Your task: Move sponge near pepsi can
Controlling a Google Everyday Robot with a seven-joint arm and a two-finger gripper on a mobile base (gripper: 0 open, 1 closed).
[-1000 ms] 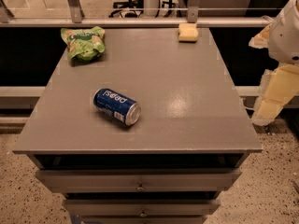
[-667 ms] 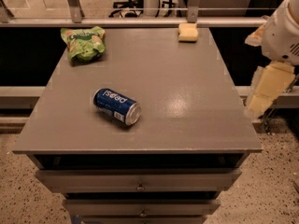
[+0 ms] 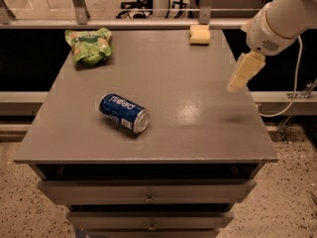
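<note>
The pale yellow sponge (image 3: 199,34) lies at the far edge of the grey table (image 3: 198,108), right of centre. The blue pepsi can (image 3: 124,113) lies on its side on the left-centre of the table, silver top toward the front right. My gripper (image 3: 242,72) hangs from the white arm at the right, above the table's right edge, its cream fingers pointing down and left. It is well in front and to the right of the sponge and holds nothing that shows.
A green snack bag (image 3: 89,45) lies at the table's far left corner. Metal rail posts (image 3: 79,4) stand behind the table. Drawers (image 3: 148,192) are below the tabletop. A white cable (image 3: 292,93) hangs at the right.
The arm has swung left and back, bringing the gripper from beside the table's right edge to over its right side. The can, sponge and bag have not moved.
</note>
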